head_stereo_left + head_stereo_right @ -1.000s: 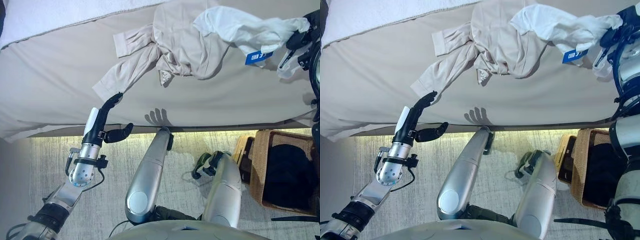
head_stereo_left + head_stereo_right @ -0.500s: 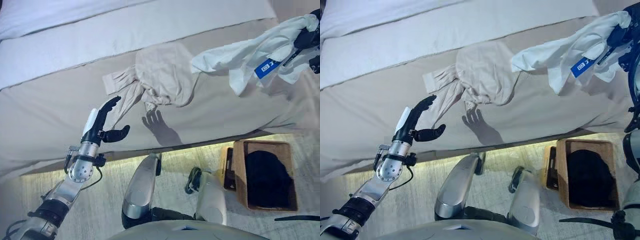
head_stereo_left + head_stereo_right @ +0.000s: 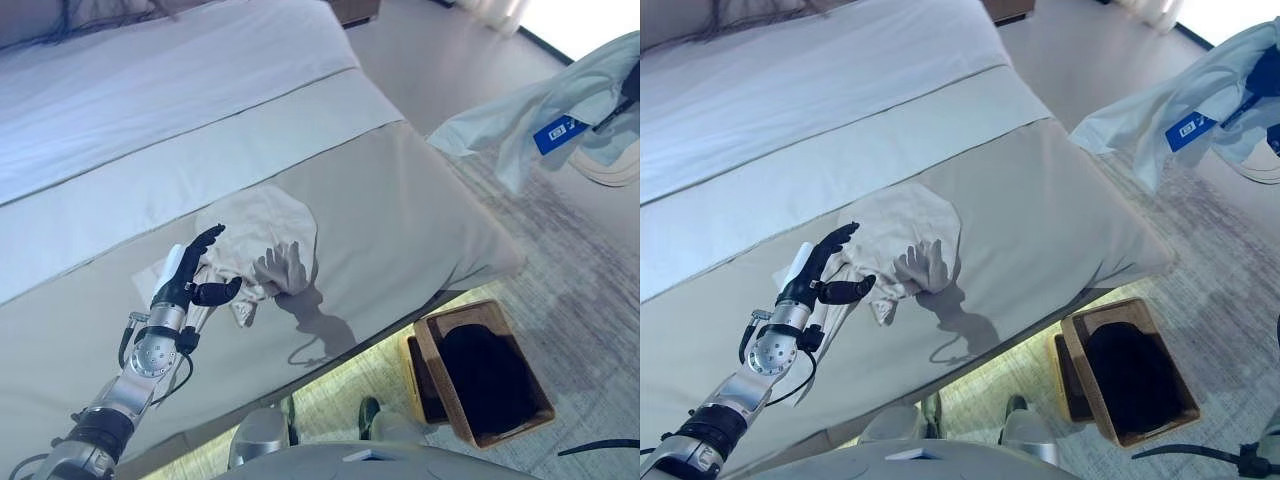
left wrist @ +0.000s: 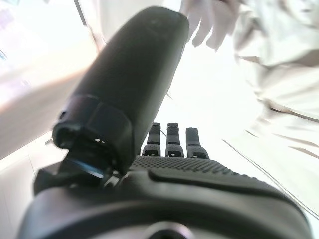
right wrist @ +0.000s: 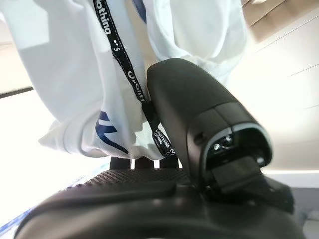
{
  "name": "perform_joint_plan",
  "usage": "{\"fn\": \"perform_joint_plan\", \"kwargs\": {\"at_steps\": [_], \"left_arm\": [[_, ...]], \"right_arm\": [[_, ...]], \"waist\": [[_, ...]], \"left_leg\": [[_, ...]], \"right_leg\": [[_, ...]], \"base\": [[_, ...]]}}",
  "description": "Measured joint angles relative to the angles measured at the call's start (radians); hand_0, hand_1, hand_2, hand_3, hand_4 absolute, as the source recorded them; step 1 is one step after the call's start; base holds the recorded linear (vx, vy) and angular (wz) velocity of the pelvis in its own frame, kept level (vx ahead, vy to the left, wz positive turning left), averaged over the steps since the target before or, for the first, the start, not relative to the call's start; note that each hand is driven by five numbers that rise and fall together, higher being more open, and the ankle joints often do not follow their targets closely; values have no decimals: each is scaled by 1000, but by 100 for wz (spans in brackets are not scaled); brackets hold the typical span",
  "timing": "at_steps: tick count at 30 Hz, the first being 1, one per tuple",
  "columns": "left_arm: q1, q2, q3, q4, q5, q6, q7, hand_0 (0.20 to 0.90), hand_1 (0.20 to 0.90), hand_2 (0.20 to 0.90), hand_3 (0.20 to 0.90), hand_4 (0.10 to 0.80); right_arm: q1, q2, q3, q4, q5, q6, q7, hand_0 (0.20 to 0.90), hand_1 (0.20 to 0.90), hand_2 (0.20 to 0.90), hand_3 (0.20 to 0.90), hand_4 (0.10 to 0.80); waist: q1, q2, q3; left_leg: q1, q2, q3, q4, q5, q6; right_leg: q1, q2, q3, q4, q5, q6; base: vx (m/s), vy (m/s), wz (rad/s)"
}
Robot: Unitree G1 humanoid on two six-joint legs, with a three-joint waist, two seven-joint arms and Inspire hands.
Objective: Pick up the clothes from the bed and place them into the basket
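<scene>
A beige garment [image 3: 258, 235] lies crumpled on the bed's beige cover, near the foot. My left hand [image 3: 188, 282] hovers open at the garment's left edge, fingers straight; in the left wrist view its thumb [image 4: 130, 84] stands up with the beige cloth [image 4: 279, 59] past it. My right hand [image 3: 1269, 78] is raised at the far right and is shut on a white garment with a blue tag [image 3: 535, 112], which hangs in the air beyond the bed's corner, over the floor. In the right wrist view the thumb [image 5: 199, 107] presses the white cloth [image 5: 65, 74] and a black strap.
A wicker basket [image 3: 527, 357] stands on the floor by the foot of the bed, below the hanging garment and to its left, with dark clothing [image 3: 485, 375] inside. The bed [image 3: 400, 200] has white sheets farther back. Carpeted floor lies to the right.
The camera has swung up and to the right. My right hand has lifted the white garment off the bed and carried it right, past the bed's corner. My left hand stays open by the beige garment.
</scene>
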State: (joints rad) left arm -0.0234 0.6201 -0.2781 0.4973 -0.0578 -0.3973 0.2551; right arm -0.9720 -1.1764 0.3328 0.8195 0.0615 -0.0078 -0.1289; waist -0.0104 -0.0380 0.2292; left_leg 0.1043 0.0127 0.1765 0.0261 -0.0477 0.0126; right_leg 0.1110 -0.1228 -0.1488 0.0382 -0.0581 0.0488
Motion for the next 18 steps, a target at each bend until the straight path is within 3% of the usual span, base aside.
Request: {"fn": "perform_joint_plan", "kwargs": {"at_steps": [5,7,8,9,10,11,12,15,18], "left_arm": [[-10,-24,0,36,2,-8,-12,900,900,900,900,800],[-22,-43,-1,78,5,-16,-11,900,900,900,900,800],[-29,-46,2,96,11,-19,-8,900,900,900,900,800],[-37,-43,3,116,19,-19,-9,900,900,900,900,800],[-37,-53,6,126,21,-18,-9,900,900,900,900,800],[-30,-66,7,126,22,-20,-11,900,900,900,900,800],[-30,-66,7,121,22,-22,-11,900,900,900,900,800],[-40,-71,12,120,22,-22,-14,900,900,900,900,800],[-47,-73,13,119,39,-21,-24,900,900,900,900,800]], "right_arm": [[126,-23,-92,-75,17,0,-1,300,300,300,200,100],[197,-24,-131,-122,15,-1,0,300,300,300,200,100],[255,-24,-177,-164,14,-2,4,300,300,300,200,100],[301,-24,-212,-199,14,-2,8,300,300,300,200,100],[336,-24,-242,-223,13,-5,7,300,300,300,200,100],[374,-22,-260,-233,12,-5,4,300,300,300,200,100],[419,-22,-281,-244,5,-5,5,300,300,300,200,100],[536,-20,-332,-270,-7,0,8,300,300,300,200,100],[629,11,-389,-284,-8,1,11,300,300,300,200,100]], "waist": [[-43,1,-6],[-54,27,-15],[-64,32,-20],[-72,10,-30],[-88,2,-35],[-98,13,-43],[-104,12,-43],[-127,12,-43],[-153,29,-51]], "left_leg": [[35,8,24,-23,9,14],[45,35,34,-52,33,49],[48,40,40,-60,33,48],[55,18,56,-70,33,48],[83,2,63,-90,30,44],[83,9,72,-82,37,30],[80,16,80,-64,39,9],[64,30,106,-14,21,-17],[100,41,118,-84,29,-26]], "right_leg": [[-6,9,36,19,6,0],[-95,29,54,131,-34,16],[-117,42,52,51,-28,19],[-119,29,63,-71,79,0],[-114,18,72,-97,156,-7],[-103,29,85,-122,180,-17],[-100,33,89,-125,185,-23],[-102,35,119,-125,185,-23],[-113,68,142,-127,185,-24]], "base": [[-4,8,-23],[7,5,-37],[6,-8,-41],[1,-28,-28],[-9,-42,-26],[-15,-52,-30],[-18,-48,-36],[-2,-47,-29],[17,-48,-26]]}}
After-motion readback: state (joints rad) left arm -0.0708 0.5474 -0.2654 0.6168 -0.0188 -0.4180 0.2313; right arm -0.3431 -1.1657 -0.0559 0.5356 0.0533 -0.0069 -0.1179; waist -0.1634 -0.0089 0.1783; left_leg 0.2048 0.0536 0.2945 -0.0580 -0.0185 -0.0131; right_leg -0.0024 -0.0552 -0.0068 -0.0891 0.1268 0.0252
